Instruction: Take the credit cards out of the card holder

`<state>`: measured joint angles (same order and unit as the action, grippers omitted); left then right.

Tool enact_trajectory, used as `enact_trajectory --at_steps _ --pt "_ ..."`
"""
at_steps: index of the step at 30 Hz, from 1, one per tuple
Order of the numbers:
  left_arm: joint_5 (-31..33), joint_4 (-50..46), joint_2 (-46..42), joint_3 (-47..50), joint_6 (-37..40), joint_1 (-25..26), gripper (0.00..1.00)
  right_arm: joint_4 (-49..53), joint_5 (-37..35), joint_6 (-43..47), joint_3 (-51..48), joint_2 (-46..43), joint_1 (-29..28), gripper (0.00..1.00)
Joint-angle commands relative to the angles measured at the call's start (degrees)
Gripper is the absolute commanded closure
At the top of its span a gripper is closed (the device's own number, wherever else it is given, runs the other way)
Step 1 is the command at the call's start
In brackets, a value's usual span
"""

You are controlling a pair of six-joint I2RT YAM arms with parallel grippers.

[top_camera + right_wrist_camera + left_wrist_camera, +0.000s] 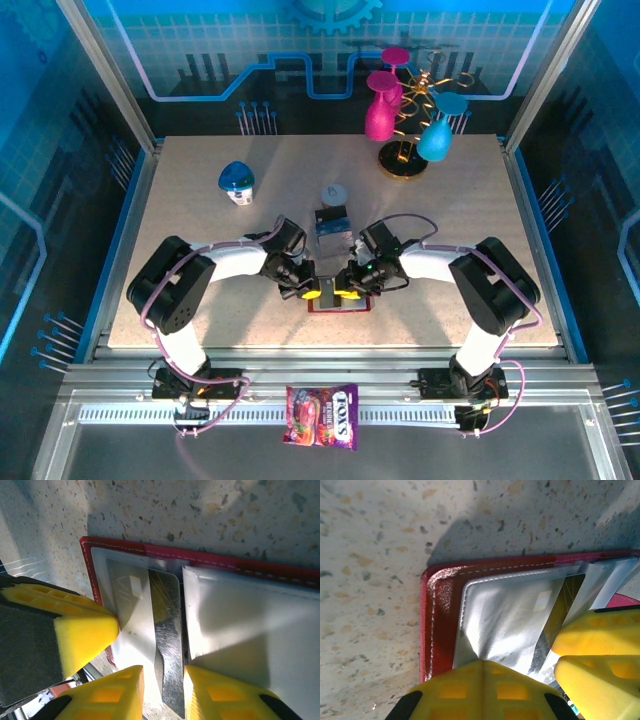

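Right gripper [164, 676] part-open, straddling dark credit card [167, 610] (nothing pinched yet); card looks thin, stiff, slick, so grab its exposed edge outside card holder [200, 558].

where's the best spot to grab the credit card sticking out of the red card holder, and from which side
Pinch the free edge of the credit card, the part clear of the grey pocket in the card holder. Come from the pocket's open side, where the right gripper straddles it: the card's long side faces that way, so it should slide straight out.
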<state>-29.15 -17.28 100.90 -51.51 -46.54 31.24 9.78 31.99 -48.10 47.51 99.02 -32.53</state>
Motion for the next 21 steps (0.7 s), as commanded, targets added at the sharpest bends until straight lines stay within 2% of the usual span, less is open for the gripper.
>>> enact_trajectory --at_steps 1,9,15,21 --pt "0.50 -1.18 2.28 1.52 0.90 0.21 1.00 -1.43 1.68 -0.87 -1.34 1.08 0.85 0.72" --pt "0.82 -1.28 2.57 1.92 1.02 0.17 1.00 0.09 -0.01 -0.15 -1.26 0.88 0.97 0.70" --pt "0.86 -1.34 2.49 1.96 1.02 0.16 1.00 -5.84 2.77 -2.91 -3.47 0.50 1.29 0.77" --pt "1.46 -1.88 2.20 1.92 1.17 0.13 1.00 -4.96 2.37 -2.34 -3.96 -1.58 2.15 0.84"
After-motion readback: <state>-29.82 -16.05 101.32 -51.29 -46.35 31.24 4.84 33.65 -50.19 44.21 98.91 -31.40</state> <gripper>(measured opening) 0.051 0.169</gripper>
